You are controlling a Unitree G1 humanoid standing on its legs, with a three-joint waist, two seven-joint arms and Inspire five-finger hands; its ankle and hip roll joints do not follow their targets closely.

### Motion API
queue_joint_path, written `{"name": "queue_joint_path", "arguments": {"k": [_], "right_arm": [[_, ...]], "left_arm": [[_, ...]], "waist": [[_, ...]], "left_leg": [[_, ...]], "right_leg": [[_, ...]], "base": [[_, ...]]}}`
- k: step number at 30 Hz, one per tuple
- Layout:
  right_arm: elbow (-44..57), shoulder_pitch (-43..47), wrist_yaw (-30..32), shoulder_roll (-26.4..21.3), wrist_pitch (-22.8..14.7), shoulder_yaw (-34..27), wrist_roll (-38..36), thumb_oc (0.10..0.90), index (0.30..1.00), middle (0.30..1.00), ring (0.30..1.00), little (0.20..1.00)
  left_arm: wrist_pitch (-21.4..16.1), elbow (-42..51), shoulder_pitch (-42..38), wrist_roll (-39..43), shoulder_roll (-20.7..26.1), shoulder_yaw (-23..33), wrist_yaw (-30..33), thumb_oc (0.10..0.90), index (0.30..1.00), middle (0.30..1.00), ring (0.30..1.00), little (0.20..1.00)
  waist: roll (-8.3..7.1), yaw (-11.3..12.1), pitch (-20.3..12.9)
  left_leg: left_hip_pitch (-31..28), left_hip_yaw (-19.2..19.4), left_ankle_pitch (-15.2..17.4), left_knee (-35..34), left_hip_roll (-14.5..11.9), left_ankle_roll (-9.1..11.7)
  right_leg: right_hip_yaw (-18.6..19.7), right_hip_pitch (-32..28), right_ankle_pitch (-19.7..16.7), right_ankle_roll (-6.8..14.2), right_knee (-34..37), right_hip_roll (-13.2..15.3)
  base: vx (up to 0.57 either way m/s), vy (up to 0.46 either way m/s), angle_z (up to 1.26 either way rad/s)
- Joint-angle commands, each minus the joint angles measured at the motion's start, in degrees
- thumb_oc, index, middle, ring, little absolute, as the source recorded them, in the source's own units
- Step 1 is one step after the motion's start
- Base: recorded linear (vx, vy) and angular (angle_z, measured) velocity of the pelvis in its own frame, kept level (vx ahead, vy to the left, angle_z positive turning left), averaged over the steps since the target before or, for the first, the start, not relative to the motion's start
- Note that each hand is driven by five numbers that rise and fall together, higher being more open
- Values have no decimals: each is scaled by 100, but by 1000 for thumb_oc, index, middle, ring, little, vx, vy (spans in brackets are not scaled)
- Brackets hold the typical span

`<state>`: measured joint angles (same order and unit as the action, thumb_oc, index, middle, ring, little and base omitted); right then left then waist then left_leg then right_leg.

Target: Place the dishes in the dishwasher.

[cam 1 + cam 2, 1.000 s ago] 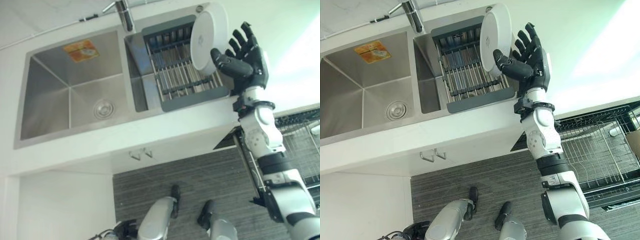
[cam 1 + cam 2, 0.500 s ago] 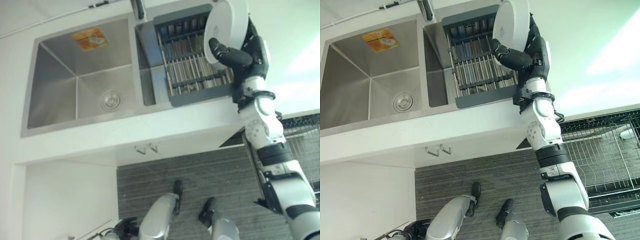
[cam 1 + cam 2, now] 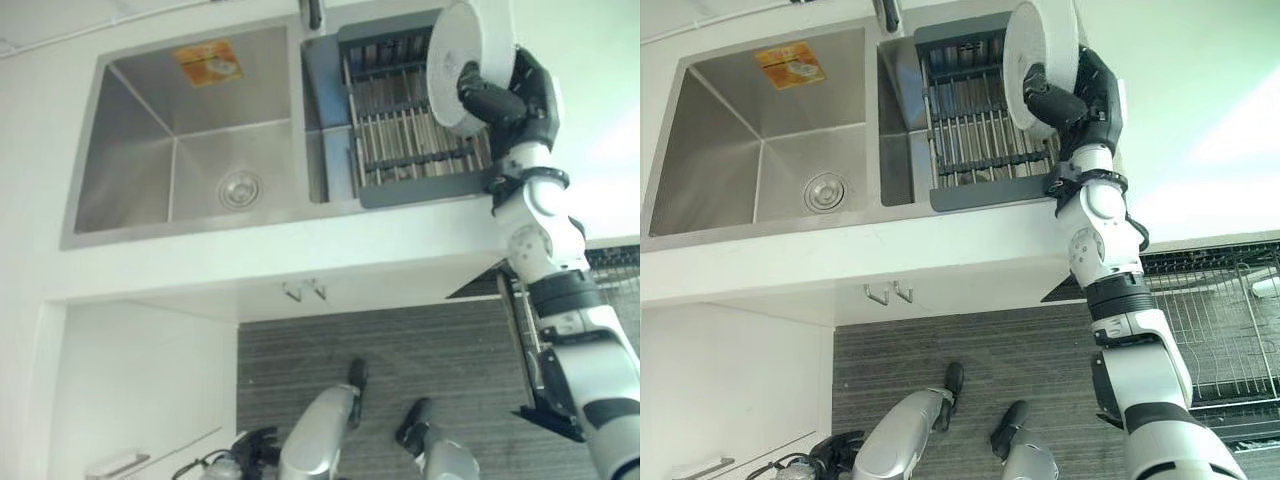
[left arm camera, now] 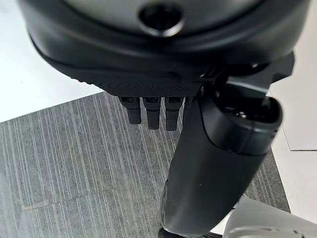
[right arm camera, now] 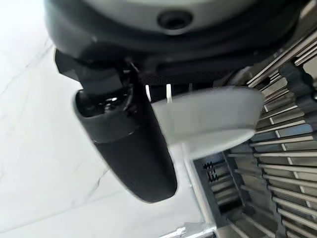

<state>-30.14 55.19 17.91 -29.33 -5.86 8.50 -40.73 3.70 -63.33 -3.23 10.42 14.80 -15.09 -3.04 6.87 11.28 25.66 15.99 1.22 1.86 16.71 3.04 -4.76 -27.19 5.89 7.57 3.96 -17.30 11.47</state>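
The right hand [image 3: 515,100] is closed on a white plate [image 3: 458,62], the thumb laid across its face and the fingers behind its rim. The plate is held upright on edge above the dark drying rack [image 3: 400,135], at the rack's 3 o'clock side. At 9 o'clock from the rack, the steel sink basin [image 3: 190,140] is seen, a drain [image 3: 239,188] in its floor. A dishwasher rack of wire [image 3: 1210,320] lies at 5 o'clock from the plate, well apart. The left hand [image 4: 198,163] hangs with relaxed fingers over grey striped floor [image 4: 74,168].
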Motion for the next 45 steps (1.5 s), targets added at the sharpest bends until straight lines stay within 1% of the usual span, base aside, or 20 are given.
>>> {"name": "queue_joint_path", "arguments": {"k": [1, 4, 7, 9, 11, 15, 17, 18, 19, 21, 24, 26, 27, 29, 33, 36, 37, 40, 42, 45], "right_arm": [[59, 468, 701, -343, -520, 4, 546, 400, 300, 300, 300, 300], [-21, 452, 898, -406, -561, 7, 667, 400, 300, 300, 300, 300], [-71, 465, 939, -475, -728, 44, 765, 400, 300, 300, 300, 300], [-15, 478, 1044, -506, -993, 64, 1018, 400, 300, 300, 300, 300], [100, 448, 1061, -490, -1315, 65, 1042, 400, 300, 300, 300, 300], [598, 208, 908, -242, -1861, 15, 599, 400, 300, 300, 300, 300], [870, 7, 786, -37, -2244, -25, 482, 400, 300, 300, 300, 300], [1060, -124, 620, 65, -2388, -53, 288, 400, 300, 300, 300, 300], [1568, -424, -10, 295, -2553, -141, -572, 400, 300, 300, 300, 300], [2125, -702, -169, 487, -2509, -203, -746, 400, 300, 300, 300, 300], [3175, -1301, -68, 905, -2521, -214, -536, 400, 300, 300, 300, 300], [3574, -1605, -1, 983, -2501, -233, -401, 400, 300, 300, 300, 300], [3831, -1825, 53, 952, -2424, -303, -359, 400, 300, 300, 300, 300], [4044, -2097, 117, 886, -2379, -423, -273, 400, 300, 300, 300, 300], [4350, -2850, 14, 696, -2330, -849, -385, 400, 300, 300, 300, 300], [4408, -3436, -21, 562, -2263, -1198, -559, 400, 300, 300, 300, 300], [4410, -3468, -52, 558, -2260, -1220, -589, 400, 300, 300, 300, 300], [4264, -4230, -506, 445, -2167, -1531, -1000, 400, 300, 300, 300, 300], [4095, -4484, -649, 387, -2134, -1577, -971, 400, 300, 300, 300, 300], [3820, -4666, -585, 346, -2045, -1616, -716, 400, 300, 300, 300, 300]], "left_arm": [[13, -57, 262, -76, 330, -248, 82, 800, 900, 900, 900, 900], [2, -57, 277, -89, 325, -241, 81, 800, 900, 900, 900, 900], [-41, -68, 298, -115, 314, -253, 102, 800, 900, 900, 900, 900], [-61, -97, 306, -132, 308, -244, 96, 800, 900, 900, 900, 900], [-79, -112, 313, -152, 318, -230, 73, 800, 900, 900, 900, 900], [-101, -126, 306, -376, 317, -153, 98, 800, 900, 900, 900, 900], [-129, -158, 308, -516, 308, -158, 153, 800, 900, 900, 900, 900], [-126, -179, 300, -578, 306, -153, 171, 800, 900, 900, 900, 900], [-56, -213, 312, -587, 308, -133, 167, 800, 900, 900, 900, 900], [15, -259, 316, -601, 297, -76, 169, 800, 900, 900, 900, 900], [184, -367, 229, -739, 236, 28, 223, 800, 900, 900, 900, 900], [165, -434, 168, -799, 211, 12, 252, 800, 900, 900, 900, 900], [192, -468, 106, -803, 197, -40, 251, 800, 900, 900, 900, 900], [188, -506, 73, -798, 184, -106, 217, 800, 900, 900, 900, 900], [94, -576, 38, -718, 100, -188, 185, 800, 900, 900, 900, 900], [78, -516, 33, -720, 20, -247, 159, 800, 900, 900, 900, 900], [80, -510, 33, -709, 16, -252, 162, 800, 900, 900, 900, 900], [40, -405, 147, -696, -76, -276, 166, 800, 900, 900, 900, 900], [18, -342, 177, -656, -98, -271, 150, 800, 900, 900, 900, 900], [-143, -279, 208, -635, -107, -259, 184, 800, 900, 900, 900, 900]], "waist": [[-23, -7, -308], [-39, -13, -340], [-58, -23, -372], [-78, -34, -415], [-103, -47, -456], [-196, -92, -581], [-237, -137, -655], [-260, -173, -701], [-311, -283, -788], [-365, -388, -856], [-491, -669, -970], [-541, -834, -1033], [-577, -981, -1083], [-605, -1139, -1136], [-637, -1471, -1250], [-645, -1695, -1252], [-636, -1696, -1276], [-638, -1929, -1248], [-621, -1992, -1234], [-611, -2020, -1235]], "left_leg": [[-54, 123, 486, 48, -253, 594], [-70, 117, 498, 48, -242, 592], [-81, 127, 505, 48, -241, 596], [-84, 153, 505, 48, -248, 603], [-109, 167, 519, 48, -255, 602], [-199, 214, 570, 48, -281, 592], [-261, 258, 598, 48, -312, 583], [-285, 294, 610, 48, -336, 584], [-331, 415, 632, 48, -414, 604], [-356, 522, 650, 48, -483, 624], [-435, 759, 693, 48, -634, 651], [-512, 890, 730, 48, -720, 654], [-580, 998, 755, 48, -789, 653], [-639, 1102, 768, 48, -861, 660], [-692, 1283, 754, 48, -1007, 705], [-786, 1437, 783, 48, -1110, 737], [-742, 1449, 747, 48, -1129, 738], [-839, 1624, 730, 48, -1262, 813], [-826, 1674, 692, 48, -1319, 840], [-813, 1680, 680, 48, -1339, 865]], "right_leg": [[489, 22, 108, 260, 11, -27], [506, 22, 108, 264, 11, -32], [526, 17, 116, 262, 11, -40], [530, 6, 130, 260, 11, -52], [533, -9, 134, 269, 11, -56], [575, -49, 154, 290, 11, -65], [615, -76, 166, 293, 11, -83], [633, -82, 169, 298, 11, -92], [677, -89, 179, 315, 11, -113], [718, -75, 184, 332, 11, -134], [869, -57, 192, 351, 11, -217], [955, -66, 212, 340, 11, -288], [1025, -80, 234, 320, 11, -354], [1120, -103, 263, 301, 11, -428], [1369, -78, 284, 274, 11, -552], [1508, -104, 327, 276, 11, -582], [1517, -53, 292, 262, 11, -594], [1650, -97, 347, 275, 11, -600], [1670, -105, 369, 264, 11, -597], [1685, -109, 396, 266, 11, -601]], "base": [[-60, -1, 3], [-47, 4, 1], [-88, 9, 0], [-97, -10, 0], [-75, -27, 2], [-64, -47, -3], [-71, -58, -16], [-137, -101, -26], [-147, -101, -30], [-126, -85, -28], [-119, -101, -33], [-78, -93, -65], [-69, -102, -55], [-60, -88, -50], [-57, -63, -52], [-47, -47, -49], [-48, -37, -44], [-37, -48, -44], [-26, -14, -35], [-7, -2, -10]]}}
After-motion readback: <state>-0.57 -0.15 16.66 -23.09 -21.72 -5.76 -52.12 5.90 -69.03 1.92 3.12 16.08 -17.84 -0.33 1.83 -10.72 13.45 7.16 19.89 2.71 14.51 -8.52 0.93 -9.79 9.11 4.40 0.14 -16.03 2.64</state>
